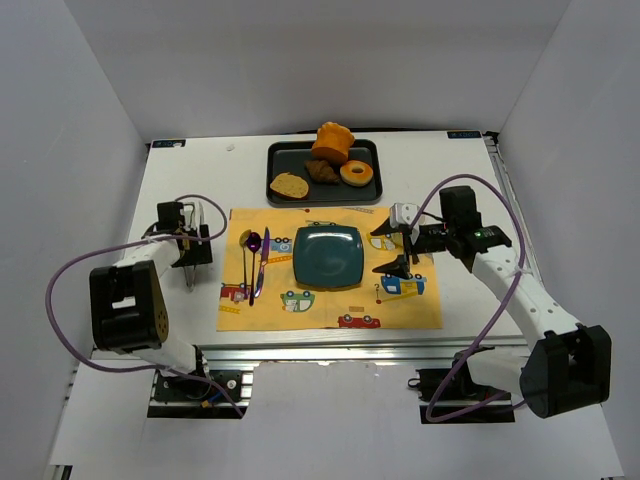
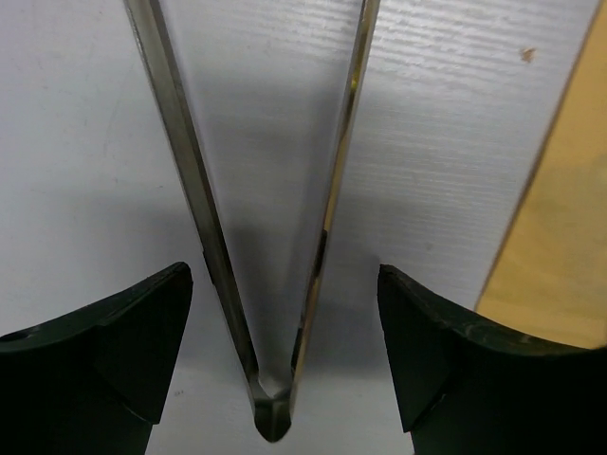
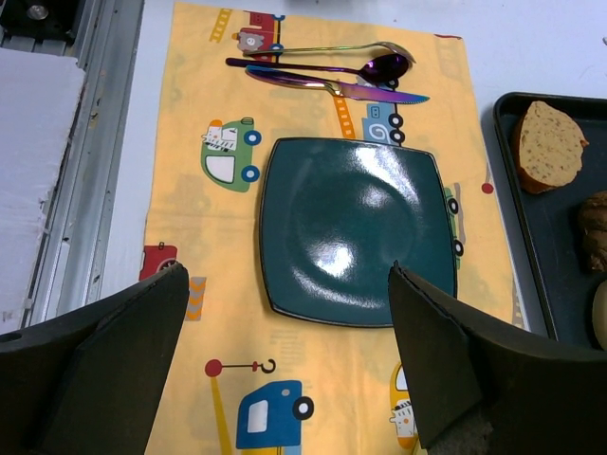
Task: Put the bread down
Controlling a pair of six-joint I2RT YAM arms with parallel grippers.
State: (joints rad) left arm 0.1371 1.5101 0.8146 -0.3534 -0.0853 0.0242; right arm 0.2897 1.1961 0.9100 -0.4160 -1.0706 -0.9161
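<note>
Golden-tan toast, one slice: the bread (image 1: pixel 289 185) lies flat at the left end of the black tray (image 1: pixel 290 158), at the far side of the counter (image 1: pixel 180 190). It sits beside a dark croissant-like lump (image 1: pixel 322 172) and an orange donut (image 1: pixel 355 175). Neither hand touches it.

Teal plate (image 1: pixel 328 255): bare, on the yellow placemat (image 1: pixel 330 310), with iridescent cutlery (image 3: pixel 332 76) just beside its left edge.

Metal tongs (image 2: pixel 272 412): flat on the white counter left of the placemat, arms spread in a V.

Left hand (image 1: pixel 190 245): low over the tongs, fingers apart, one on each side of the two arms. The wrist view shows a gap between each pad and the metal.

Right hand (image 1: pixel 400 250): fingers wide apart, empty, over the placemat's right side, facing the plate.

Step in hand, as judged: taking up the tongs; the bread is not yet lifted.

Next move calls for: closing on both tong arms firmly enough to lift but not so far that the tips pinch shut, then raising them and reaching to the tray's left end. The plate looks the likely destination.
</note>
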